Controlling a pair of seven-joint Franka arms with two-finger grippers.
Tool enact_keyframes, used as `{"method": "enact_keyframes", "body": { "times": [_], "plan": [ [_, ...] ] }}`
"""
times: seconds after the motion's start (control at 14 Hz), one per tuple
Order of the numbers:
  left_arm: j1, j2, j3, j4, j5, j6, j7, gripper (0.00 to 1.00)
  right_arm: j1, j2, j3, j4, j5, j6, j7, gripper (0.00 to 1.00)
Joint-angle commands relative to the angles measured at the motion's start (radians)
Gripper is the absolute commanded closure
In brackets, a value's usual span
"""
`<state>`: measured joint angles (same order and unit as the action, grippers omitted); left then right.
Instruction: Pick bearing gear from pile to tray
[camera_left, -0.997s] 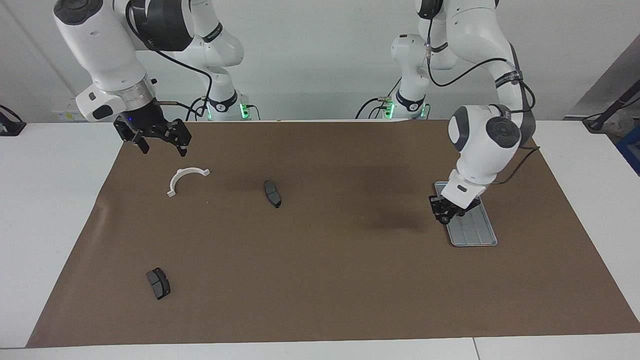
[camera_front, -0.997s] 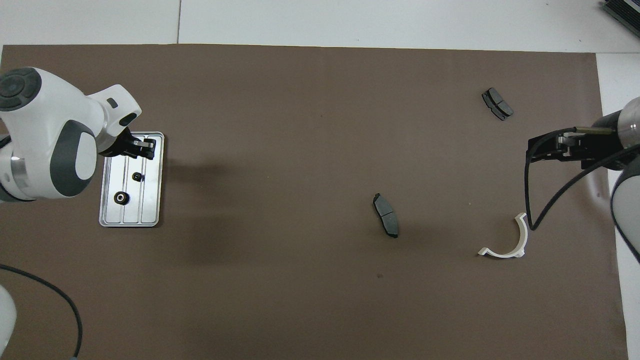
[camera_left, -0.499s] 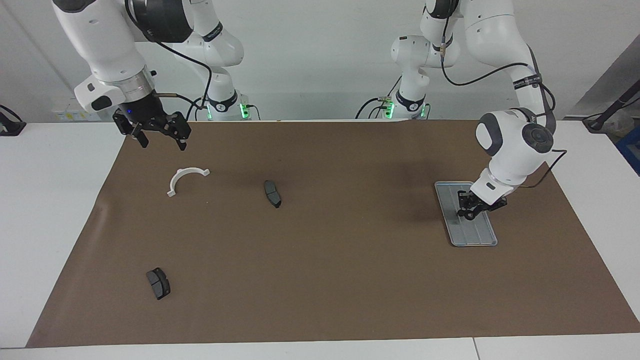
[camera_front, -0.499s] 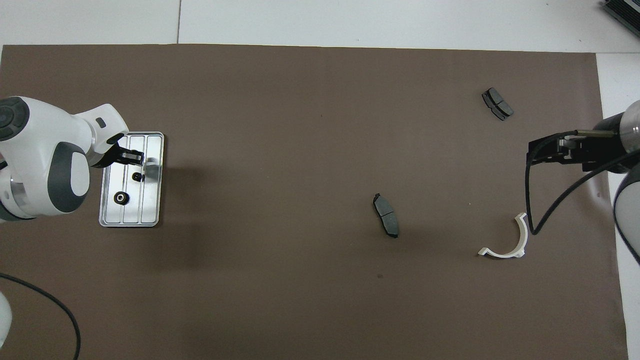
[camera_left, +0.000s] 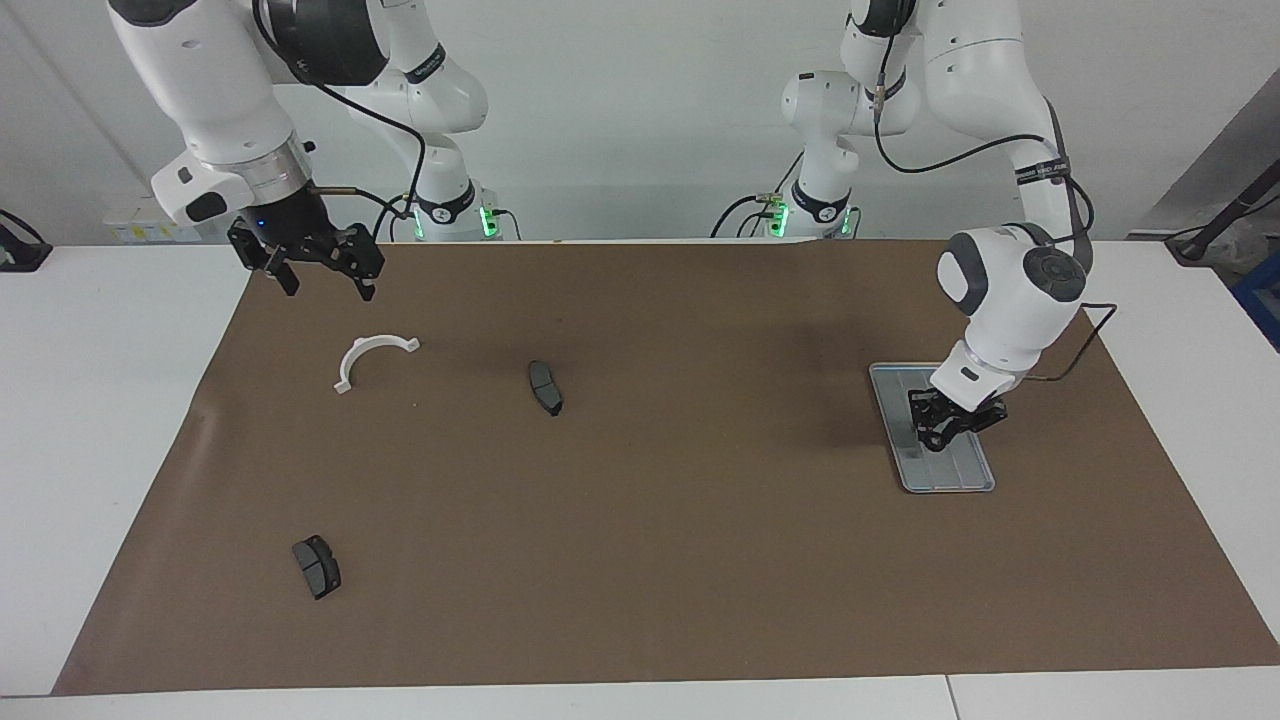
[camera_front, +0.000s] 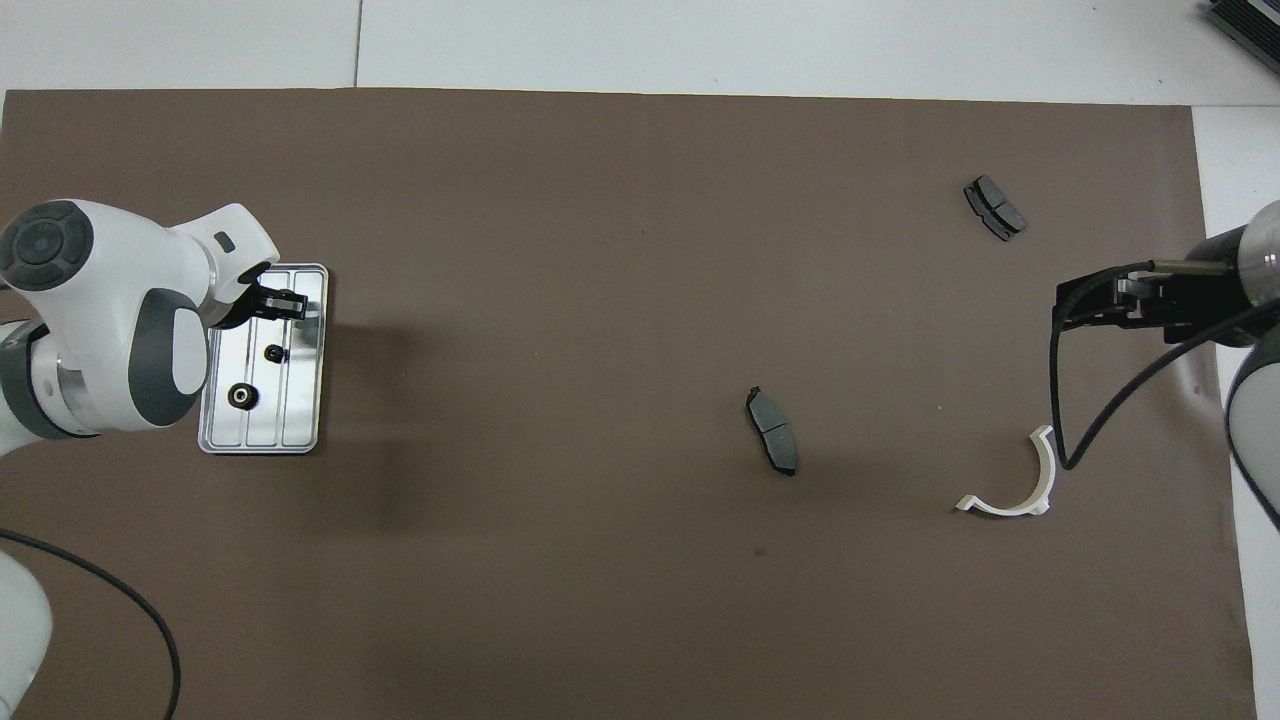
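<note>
- On the tray (camera_front: 305, 432) lie two gears (camera_front: 242, 397); our left gripper (camera_left: 944, 428) hovers over it, grip unreadable.
- Right gripper (camera_left: 318, 270) waits, spread wide and empty, near the bracket (camera_left: 366, 358).
- We judge gears light, rigid, slippery: pinch across the rim.

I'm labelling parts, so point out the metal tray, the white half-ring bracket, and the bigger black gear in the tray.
Metal tray (camera_front: 300, 437): overhead view, on its bare floor by the rim.
White half-ring bracket (camera_front: 1040, 478): overhead view, on the middle of its arc.
Bigger black gear (camera_front: 241, 397): overhead view, on its ring face.
</note>
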<state>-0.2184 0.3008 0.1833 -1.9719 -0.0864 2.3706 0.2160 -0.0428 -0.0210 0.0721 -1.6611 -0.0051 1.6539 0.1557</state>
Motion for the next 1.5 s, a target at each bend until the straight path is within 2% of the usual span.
{"method": "enact_keyframes", "body": {
  "times": [0.0,0.07,0.14,0.28,0.36,0.57,0.64,0.85,1.0,1.42],
  "plan": [
    [-0.012,-0.006,0.010,-0.013,-0.009,0.026,-0.020,0.24,-0.006,-0.024,0.005,-0.026,0.025,0.006,0.004,0.00],
    [-0.013,-0.005,0.010,-0.010,-0.009,0.026,-0.017,0.04,-0.006,-0.024,0.005,-0.026,0.025,0.006,0.004,0.00],
    [-0.012,-0.006,0.010,-0.004,-0.009,0.024,-0.014,0.00,-0.006,-0.024,0.005,-0.026,0.025,0.006,0.004,0.00],
    [-0.009,-0.032,0.012,0.014,-0.009,0.000,-0.020,0.00,-0.006,-0.024,0.005,-0.026,0.025,0.006,0.004,0.00],
    [-0.001,-0.076,0.015,0.018,-0.009,-0.032,-0.020,0.00,-0.006,-0.024,0.005,-0.026,0.025,0.006,0.004,0.00],
    [0.017,-0.161,0.018,0.085,-0.009,-0.195,-0.012,0.00,-0.006,-0.024,0.005,-0.026,0.025,0.006,0.004,0.00],
    [0.017,-0.181,0.018,0.131,-0.007,-0.279,-0.017,0.00,-0.006,-0.024,0.005,-0.026,0.025,0.006,0.004,0.00],
    [0.017,-0.183,0.018,0.379,0.008,-0.596,-0.023,0.00,-0.006,-0.024,0.005,-0.026,0.025,0.007,0.004,0.00],
    [0.018,-0.183,0.021,0.477,0.049,-0.735,-0.026,0.00,-0.006,-0.024,0.005,-0.026,0.027,0.006,0.004,0.00],
    [0.016,-0.223,0.021,0.522,0.076,-0.863,-0.026,0.00,-0.006,-0.024,0.005,-0.026,0.025,0.006,0.004,0.00]
  ]
}}
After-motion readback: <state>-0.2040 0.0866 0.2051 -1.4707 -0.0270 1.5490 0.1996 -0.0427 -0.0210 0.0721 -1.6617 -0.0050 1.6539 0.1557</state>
